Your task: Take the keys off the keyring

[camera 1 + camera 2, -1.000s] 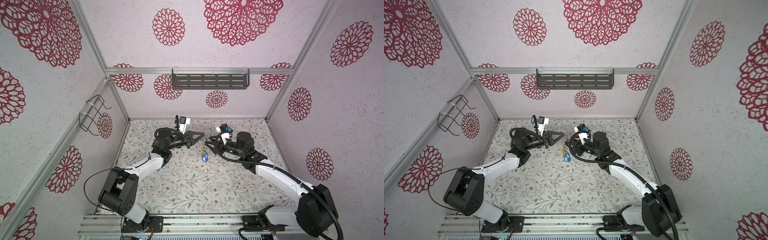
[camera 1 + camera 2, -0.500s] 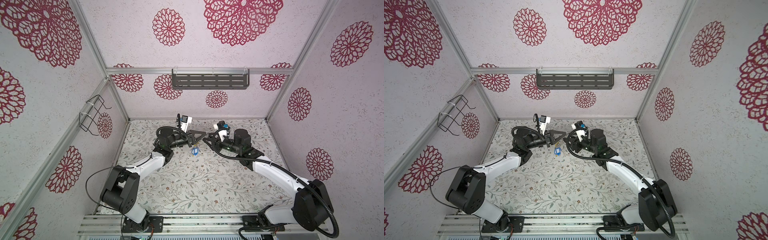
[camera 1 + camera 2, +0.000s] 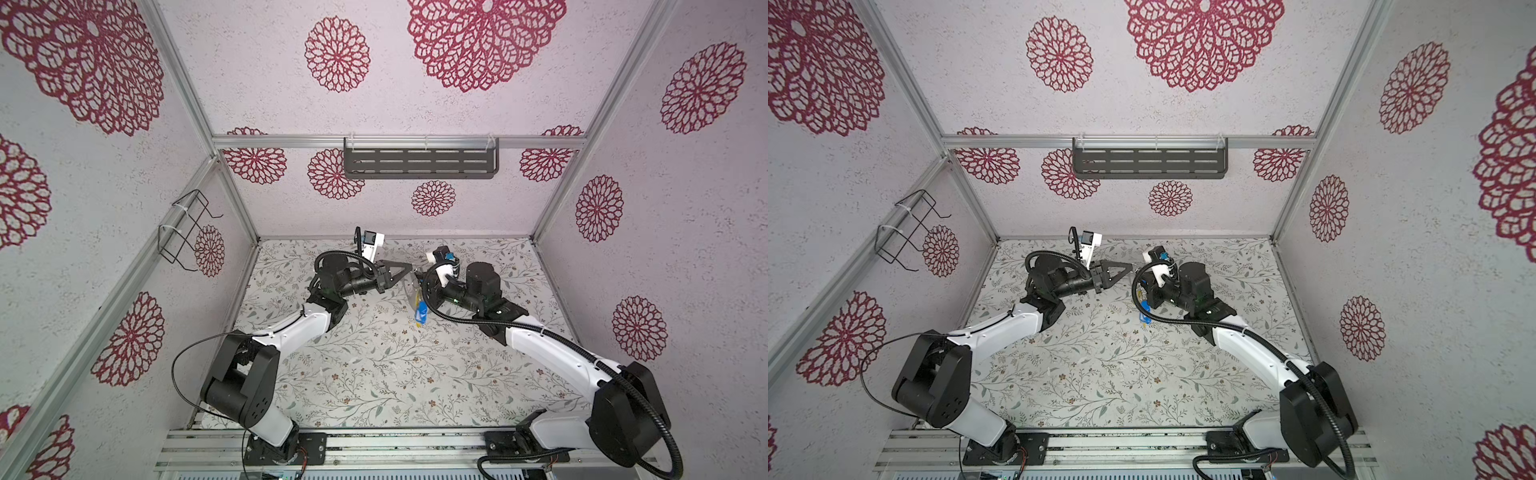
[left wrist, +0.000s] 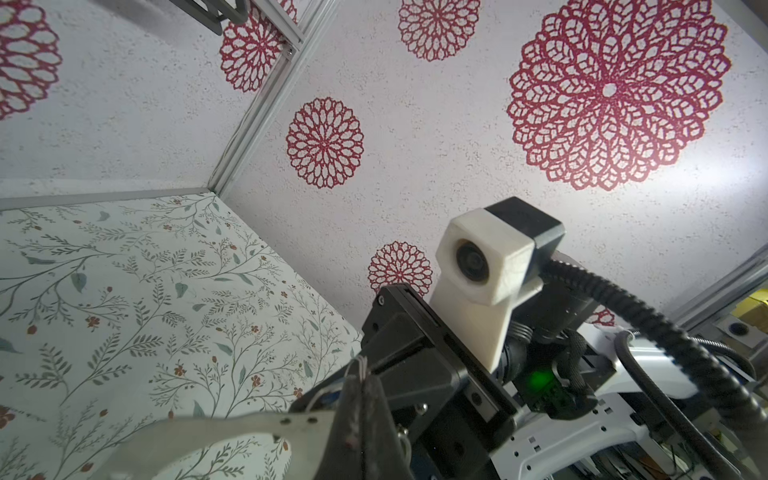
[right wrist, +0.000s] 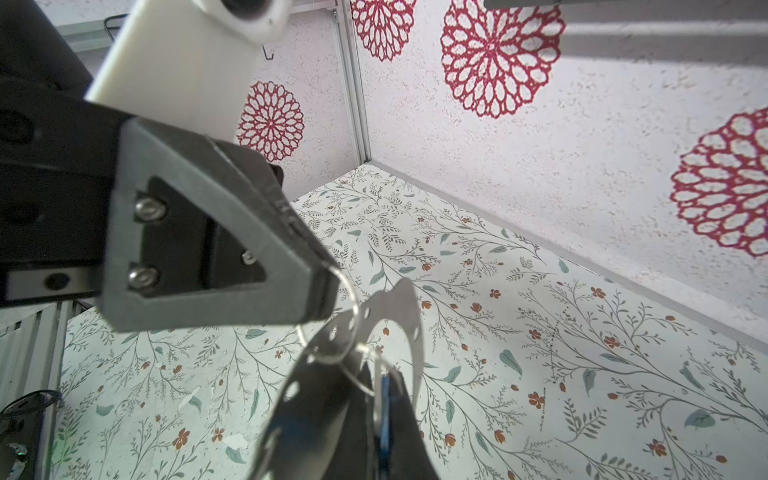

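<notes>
One keyring [image 5: 405, 299]; one wall shelf [image 3: 419, 163]; keys [image 3: 421, 311] bunched (too hidden to count).

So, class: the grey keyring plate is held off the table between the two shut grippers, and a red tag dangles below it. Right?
Not quite. The tag is blue, not red; a top view shows it. Otherwise yes: the keyring plate is held off the table between the left gripper, shut on a wire ring, and the shut right gripper.

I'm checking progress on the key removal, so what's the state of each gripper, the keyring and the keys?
Left gripper: shut on a thin split ring.
Right gripper: shut on a blue key.
Keyring: held up off the table, between the grippers.
Split ring: looped through the keyring.
Tagged keys: hanging from the keyring, not removed.
</notes>
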You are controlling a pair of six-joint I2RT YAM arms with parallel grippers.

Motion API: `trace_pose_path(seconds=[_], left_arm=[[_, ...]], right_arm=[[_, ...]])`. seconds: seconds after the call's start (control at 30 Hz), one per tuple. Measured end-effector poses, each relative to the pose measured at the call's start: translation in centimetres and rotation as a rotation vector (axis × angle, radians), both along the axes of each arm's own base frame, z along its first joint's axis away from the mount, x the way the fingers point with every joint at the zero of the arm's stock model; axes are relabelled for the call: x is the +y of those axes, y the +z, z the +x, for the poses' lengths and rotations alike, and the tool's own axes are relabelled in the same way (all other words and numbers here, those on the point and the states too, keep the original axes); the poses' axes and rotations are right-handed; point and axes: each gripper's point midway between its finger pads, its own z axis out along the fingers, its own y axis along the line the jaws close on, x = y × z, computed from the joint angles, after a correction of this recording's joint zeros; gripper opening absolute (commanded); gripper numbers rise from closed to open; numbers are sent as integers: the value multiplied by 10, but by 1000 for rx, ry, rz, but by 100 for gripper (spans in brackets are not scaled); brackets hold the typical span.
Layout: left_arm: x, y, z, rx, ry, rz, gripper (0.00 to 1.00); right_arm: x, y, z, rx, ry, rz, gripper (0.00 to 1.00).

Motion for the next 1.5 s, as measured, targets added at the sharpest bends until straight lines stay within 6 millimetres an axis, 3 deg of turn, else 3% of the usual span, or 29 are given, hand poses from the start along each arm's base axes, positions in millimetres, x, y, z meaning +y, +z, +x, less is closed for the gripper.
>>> trace_pose_path(seconds=[0.17, 0.4, 0.83, 0.93, 1.07, 1.2, 1.37, 1.5], left_arm=[[-6, -8, 0, -22, 89, -18, 0], [-20, 3, 3, -114, 215, -97, 0], [-23, 4, 6, -163, 321, -170, 0], [-22, 2, 5, -161, 322, -168, 0], [-23, 3, 4, -164, 313, -169, 0], [-27, -1, 0, -161, 281, -153, 0], [-32, -18, -1, -119, 251, -97, 0], [-35, -30, -1, -67, 240, -71, 0]], right_arm=[[-3, -4, -7, 6, -8, 14, 0], [3, -2, -10, 7, -30, 38, 0], [0, 2, -4, -8, -87, 43, 1], [-1, 0, -4, -7, -106, 32, 21], [-8, -1, -15, -12, -120, 15, 40], [-25, 5, -29, -23, -151, 14, 47], [-50, 17, -38, -20, -228, 27, 49], [-75, 10, -36, 52, -351, 33, 50]])
